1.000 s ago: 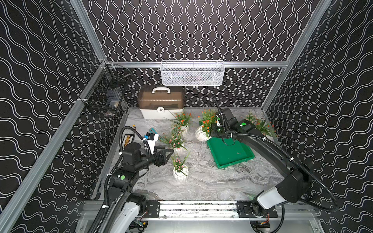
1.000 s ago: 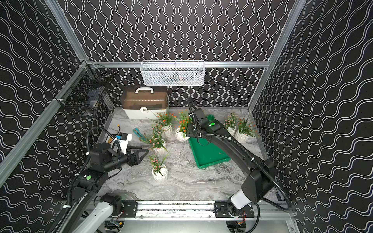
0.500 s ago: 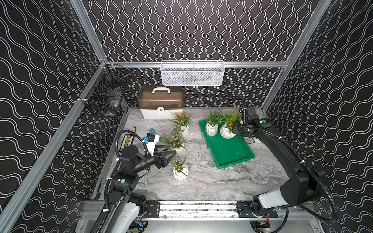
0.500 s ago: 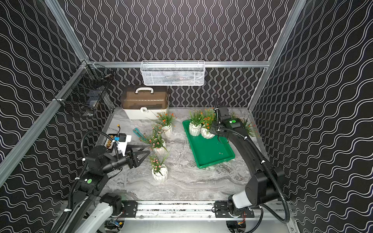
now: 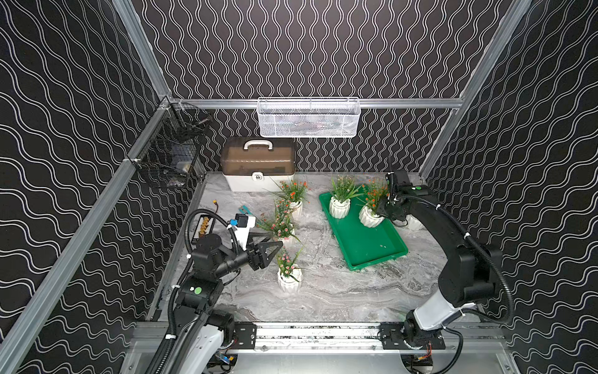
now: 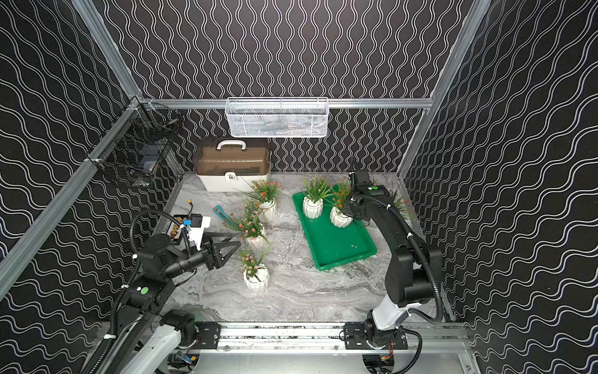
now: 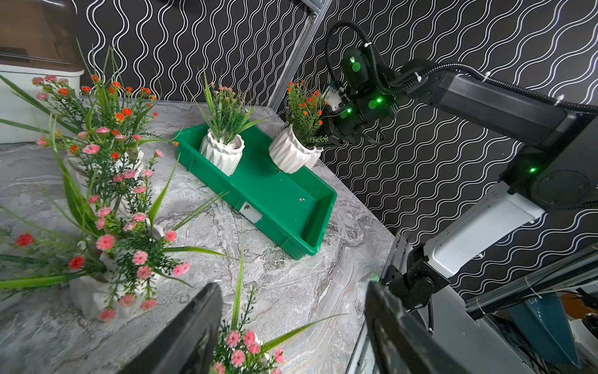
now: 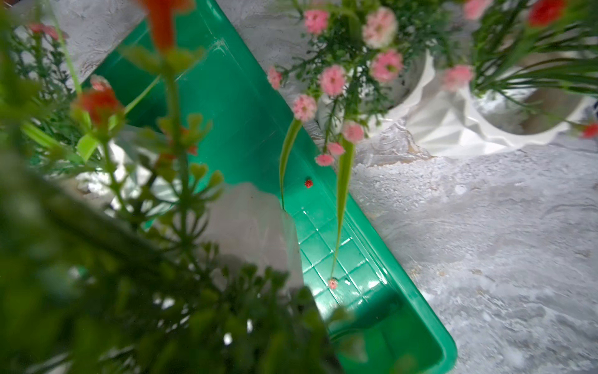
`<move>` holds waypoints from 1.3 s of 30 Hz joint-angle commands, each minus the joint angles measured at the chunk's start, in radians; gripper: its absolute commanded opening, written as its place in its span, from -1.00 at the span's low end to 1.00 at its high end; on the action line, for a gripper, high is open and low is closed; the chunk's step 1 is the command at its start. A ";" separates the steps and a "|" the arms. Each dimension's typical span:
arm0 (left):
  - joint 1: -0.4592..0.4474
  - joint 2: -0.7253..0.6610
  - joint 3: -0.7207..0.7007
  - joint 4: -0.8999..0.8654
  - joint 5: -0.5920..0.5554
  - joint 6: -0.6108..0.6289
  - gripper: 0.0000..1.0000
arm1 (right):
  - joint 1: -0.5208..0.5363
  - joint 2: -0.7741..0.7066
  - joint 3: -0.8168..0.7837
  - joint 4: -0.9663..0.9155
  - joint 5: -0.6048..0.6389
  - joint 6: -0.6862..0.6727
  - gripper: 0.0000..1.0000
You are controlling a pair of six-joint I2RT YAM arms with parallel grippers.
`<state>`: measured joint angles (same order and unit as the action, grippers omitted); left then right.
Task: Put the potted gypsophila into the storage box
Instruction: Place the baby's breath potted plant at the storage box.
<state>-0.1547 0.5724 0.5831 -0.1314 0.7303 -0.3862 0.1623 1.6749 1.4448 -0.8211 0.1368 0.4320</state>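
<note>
Change: my right claw (image 5: 382, 212), clamped on the white ribbed ceramic pot of orange-red gypsophila (image 5: 369, 217), now holds it lower, tilted, over the far end of the shallow bright green plastic tray (image 5: 372, 249). Right arm outstretched. My left claw (image 7: 293, 291): jaws apart.

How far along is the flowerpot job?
Done: one pot stands in the storage box. In hand: the right gripper is shut on a tilted orange-flowered pot over the box. Left: three pots on the table by the open left gripper, plus others behind the right arm.
</note>
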 commanded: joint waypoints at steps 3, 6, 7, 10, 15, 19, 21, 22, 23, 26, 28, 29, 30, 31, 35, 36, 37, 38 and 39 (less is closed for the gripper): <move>0.002 -0.007 0.013 -0.010 -0.018 0.038 0.46 | -0.003 0.092 0.080 0.055 -0.009 0.011 -0.73; 0.001 -0.011 0.015 -0.019 -0.020 0.047 0.46 | -0.005 0.143 0.128 0.048 -0.007 0.010 -0.73; 0.002 -0.009 0.015 -0.022 -0.024 0.049 0.46 | -0.006 0.162 0.146 0.045 -0.008 0.008 -0.73; 0.001 -0.010 0.017 -0.025 -0.025 0.054 0.46 | -0.010 0.207 0.194 0.035 0.000 0.003 -0.73; 0.002 -0.010 0.018 -0.033 -0.032 0.060 0.46 | -0.016 0.268 0.269 0.020 -0.006 -0.004 -0.73; 0.002 -0.011 0.020 -0.043 -0.039 0.066 0.46 | -0.017 0.321 0.321 0.007 -0.011 -0.007 -0.73; 0.003 -0.012 0.021 -0.042 -0.037 0.068 0.46 | -0.017 0.340 0.334 0.011 -0.016 -0.009 -0.73; 0.001 -0.012 0.021 -0.043 -0.038 0.069 0.46 | -0.017 0.342 0.341 0.012 -0.021 -0.010 -0.73; 0.001 -0.012 0.021 -0.045 -0.039 0.071 0.46 | -0.017 0.371 0.350 0.010 -0.025 -0.010 -0.73; 0.002 -0.010 0.021 -0.048 -0.044 0.070 0.46 | -0.017 0.398 0.370 0.008 -0.031 -0.011 -0.73; 0.003 -0.012 0.023 -0.049 -0.043 0.073 0.46 | -0.017 0.413 0.378 0.010 -0.035 -0.012 -0.73; 0.002 -0.012 0.023 -0.051 -0.044 0.073 0.46 | -0.017 0.419 0.386 0.005 -0.037 -0.012 -0.73; 0.001 -0.010 0.023 -0.053 -0.046 0.074 0.46 | -0.017 0.428 0.394 0.002 -0.036 -0.012 -0.73; 0.002 -0.009 0.023 -0.054 -0.049 0.073 0.46 | -0.017 0.435 0.397 0.003 -0.035 -0.013 -0.73; 0.001 -0.011 0.023 -0.055 -0.048 0.076 0.46 | -0.015 0.459 0.425 -0.007 -0.035 -0.019 -0.72; 0.002 -0.008 0.023 -0.058 -0.050 0.075 0.46 | -0.015 0.464 0.435 -0.009 -0.036 -0.021 -0.72; 0.002 -0.007 0.024 -0.059 -0.052 0.075 0.46 | -0.015 0.469 0.444 -0.012 -0.034 -0.022 -0.71; 0.001 -0.008 0.024 -0.058 -0.051 0.076 0.46 | -0.015 0.475 0.449 -0.014 -0.034 -0.022 -0.70; 0.002 -0.008 0.026 -0.058 -0.052 0.077 0.46 | -0.015 0.481 0.454 -0.017 -0.036 -0.024 -0.69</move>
<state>-0.1547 0.5640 0.5964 -0.1909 0.6807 -0.3367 0.1471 2.1479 1.8774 -0.8318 0.1127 0.4171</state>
